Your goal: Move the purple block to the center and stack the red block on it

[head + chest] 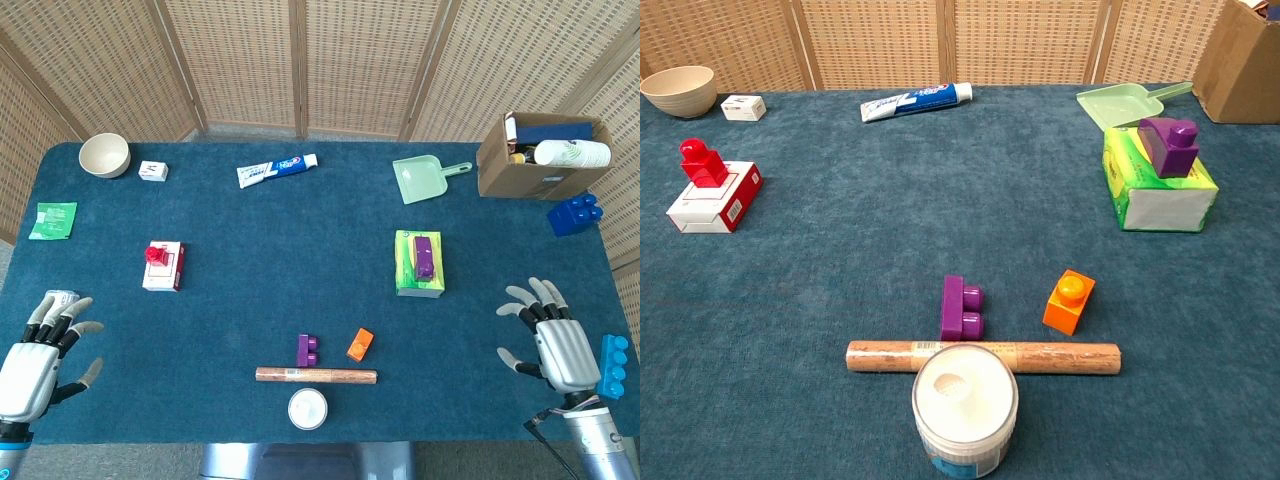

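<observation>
Both of my hands hover above the near corners of the table, fingers spread and holding nothing: my left hand [32,365] by the left edge, my right hand [560,345] by the right edge beside a light blue block [613,365]. Neither shows in the chest view.

Nothing of the task looks done yet. Two purple blocks are in sight: one purple block [1167,145] sits on top of a green tissue pack [1155,195] to the right, and a second purple block [961,306] lies near the front, just behind a wooden rolling pin [983,357] and beside an orange block [1068,300]. I cannot tell which is meant. The red block [701,162] stands on a red-and-white box [715,200] at the left, well apart from both. Moving and stacking both remain.
</observation>
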Controlling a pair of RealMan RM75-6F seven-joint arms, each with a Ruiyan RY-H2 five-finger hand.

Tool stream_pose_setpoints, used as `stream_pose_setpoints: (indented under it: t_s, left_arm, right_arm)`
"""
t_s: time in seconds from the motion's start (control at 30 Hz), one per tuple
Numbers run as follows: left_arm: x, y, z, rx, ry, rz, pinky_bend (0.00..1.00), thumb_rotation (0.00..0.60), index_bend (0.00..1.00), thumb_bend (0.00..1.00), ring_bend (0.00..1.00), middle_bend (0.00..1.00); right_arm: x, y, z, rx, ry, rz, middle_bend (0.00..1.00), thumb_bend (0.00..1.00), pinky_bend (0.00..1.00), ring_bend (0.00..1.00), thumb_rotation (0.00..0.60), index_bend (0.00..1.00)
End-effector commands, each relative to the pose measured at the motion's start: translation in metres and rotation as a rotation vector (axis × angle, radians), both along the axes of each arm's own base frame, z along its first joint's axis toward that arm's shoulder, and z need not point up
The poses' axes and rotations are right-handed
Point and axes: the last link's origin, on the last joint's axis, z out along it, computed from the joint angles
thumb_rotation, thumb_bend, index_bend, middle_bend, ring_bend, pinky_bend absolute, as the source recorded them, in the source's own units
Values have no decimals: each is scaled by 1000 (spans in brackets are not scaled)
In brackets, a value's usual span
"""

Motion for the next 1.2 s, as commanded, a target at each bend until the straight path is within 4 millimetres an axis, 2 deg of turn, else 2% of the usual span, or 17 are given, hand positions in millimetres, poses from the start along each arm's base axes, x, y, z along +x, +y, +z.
stream_pose_setpoints:
  t_s: [0.03, 0.27, 0.73, 0.93, 1.2]
  left_arm:
    - [0, 0, 1, 3, 0, -2, 0, 600, 346, 377, 173, 175]
    - [0, -2, 1, -2, 7, 5, 0, 600, 346, 377, 173, 175]
    - [8, 3, -9, -26, 43, 17, 0, 600, 346, 376, 173, 175]
    - [12, 7, -17, -40, 55, 27, 0, 600, 347, 377, 173, 175]
    - [12, 9, -23, -50, 67, 50, 0, 600, 346, 377, 173, 175]
  right_arm:
    - [3, -7, 4, 4, -3, 22, 215, 187, 1, 0, 600, 364]
    - [11, -29, 16, 17, -22, 72, 215, 187, 23, 0, 600, 364]
    - [26, -105, 26, 87, 125, 207, 223, 187, 23, 6, 600, 364]
    - [25, -135, 24, 126, 194, 230, 223, 187, 23, 5, 600, 364]
    - [25, -160, 16, 191, 299, 261, 224, 133, 23, 0, 600, 365]
